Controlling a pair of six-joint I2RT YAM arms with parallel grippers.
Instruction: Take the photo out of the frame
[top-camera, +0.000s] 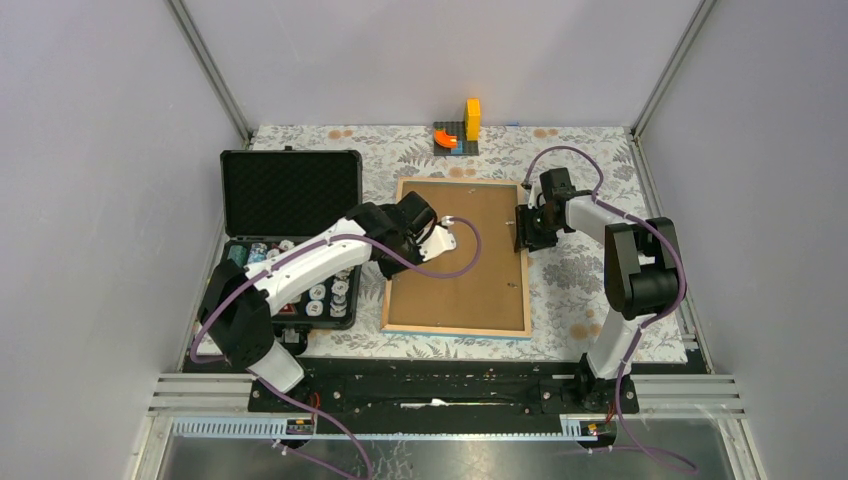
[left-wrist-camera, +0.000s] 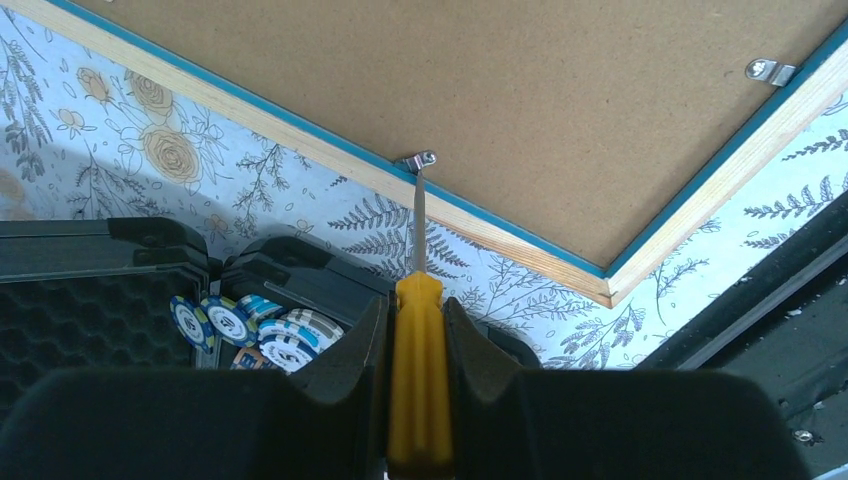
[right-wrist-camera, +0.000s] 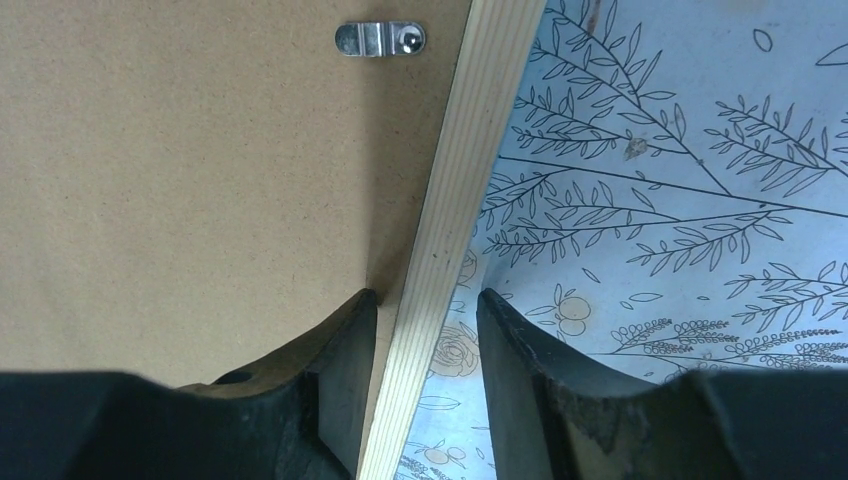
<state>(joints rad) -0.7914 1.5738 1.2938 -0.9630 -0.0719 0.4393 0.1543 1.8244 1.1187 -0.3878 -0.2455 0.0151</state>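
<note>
1. Frame (top-camera: 458, 255) face down on floral cloth (top-camera: 580, 270), brown backing up. Photo not visible, presumably under that backing.
2. Black case (top-camera: 290, 190) open, behind and to left of left gripper (left-wrist-camera: 418, 320). Not involved.
3. Right gripper (right-wrist-camera: 425, 300) straddling frame's pale wooden rim (right-wrist-camera: 455, 200): inner finger at backing edge, outer finger apart from rim with cloth showing between. Half-wide, nothing clamped.
4. Left gripper clamped narrow on yellow screwdriver (left-wrist-camera: 420, 400). Blade straight ahead of fingers, tip touching metal clip (left-wrist-camera: 420, 161) at rim.
5. Step in hand, by judgement: freeing backing clips. Next calls for sideways lever with blade to swing clip off backing, with frame braced by right gripper. More clips to do: one (left-wrist-camera: 770, 71) ahead-right of blade, one (right-wrist-camera: 380, 39) ahead of right gripper.
</note>
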